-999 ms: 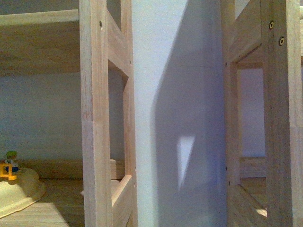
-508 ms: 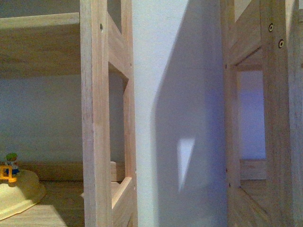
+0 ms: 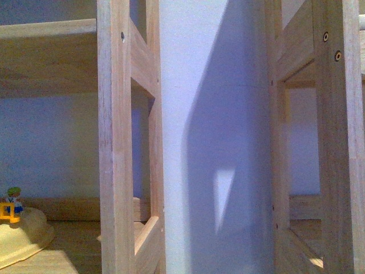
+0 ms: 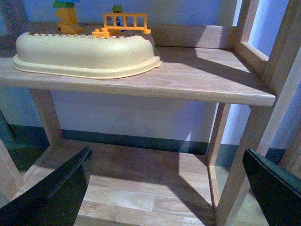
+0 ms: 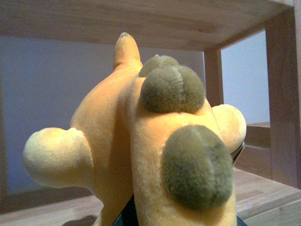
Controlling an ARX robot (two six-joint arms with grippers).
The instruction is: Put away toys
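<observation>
Plush animal [image 5: 155, 141] only at right wrist

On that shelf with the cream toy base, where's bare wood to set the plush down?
The upper shelf board is bare between the cream base and the side frame. The lower shelf is bare too. The base fills the shelf's other end. The right claw holds the plush.

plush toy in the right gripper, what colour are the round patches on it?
Olive-grey patches on the orange-yellow plush toy; clearest in the right wrist view.
</observation>
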